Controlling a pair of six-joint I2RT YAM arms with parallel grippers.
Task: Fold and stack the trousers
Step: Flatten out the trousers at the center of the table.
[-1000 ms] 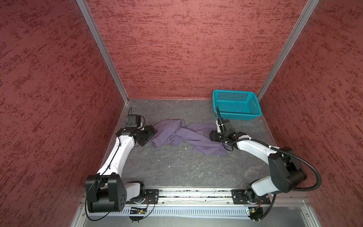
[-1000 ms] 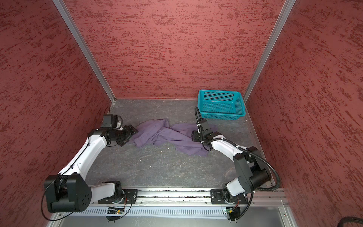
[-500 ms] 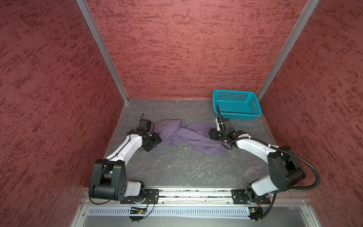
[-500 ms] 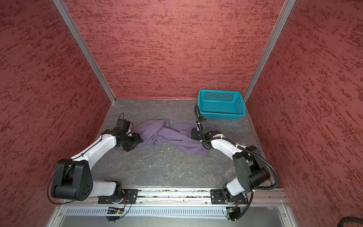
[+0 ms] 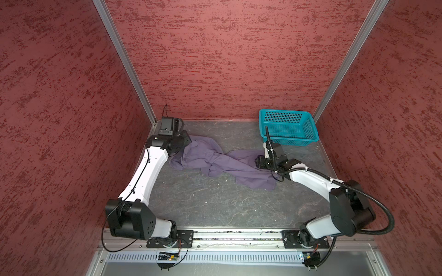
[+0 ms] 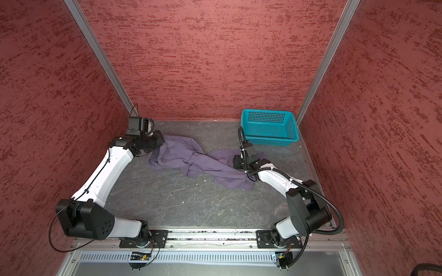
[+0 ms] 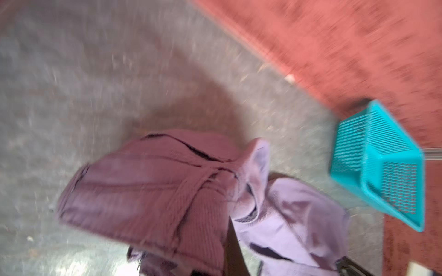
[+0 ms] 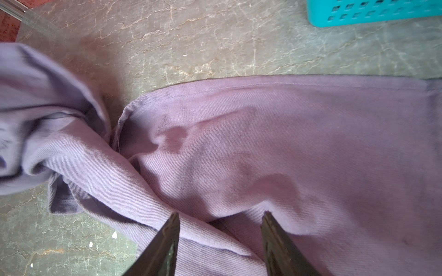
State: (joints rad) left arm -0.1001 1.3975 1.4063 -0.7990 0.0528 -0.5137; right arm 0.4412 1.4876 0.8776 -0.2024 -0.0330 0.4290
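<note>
The dusty-purple trousers lie crumpled across the grey floor, twisted in the middle. My left gripper is at their left end near the back left corner, shut on a bunched fold of cloth. In the blurred left wrist view that fold hangs over my left gripper and hides most of it. My right gripper sits low over the right leg. In the right wrist view my right gripper stands open, its fingertips hovering just above the trousers with a ridge of cloth between them.
A teal perforated basket stands in the back right corner, just behind the right arm. Red textured walls close in the back and both sides. A metal rail with both arm bases runs along the front.
My left gripper has shut on the trousers' left end and swung back toward the rear left corner, dragging the cloth along. The right gripper has stayed over the right leg.
</note>
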